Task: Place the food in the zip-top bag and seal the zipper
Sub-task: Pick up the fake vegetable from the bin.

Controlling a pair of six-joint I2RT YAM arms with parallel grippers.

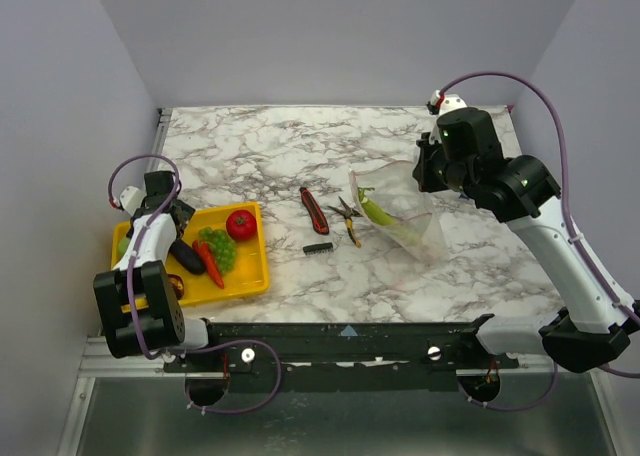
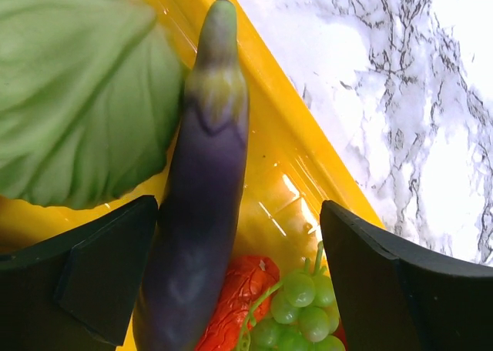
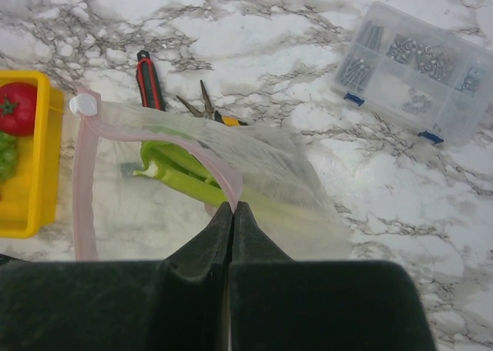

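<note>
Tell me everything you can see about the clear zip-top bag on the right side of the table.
The zip-top bag is clear, floppy, crumpled plastic that you can see through. A pinkish zipper strip edges its open mouth, with a white slider at one corner. It lies on the marble table, just right of the pliers and the red utility knife. Green celery lies inside. The right gripper, shut, pinches the zipper rim, lifting one side of the mouth.

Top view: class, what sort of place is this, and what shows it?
Probably a robot test bench, not a kitchen: a left arm and right arm bolted to a marble-patterned table, toy food in a yellow tray, plain walls around.
</note>
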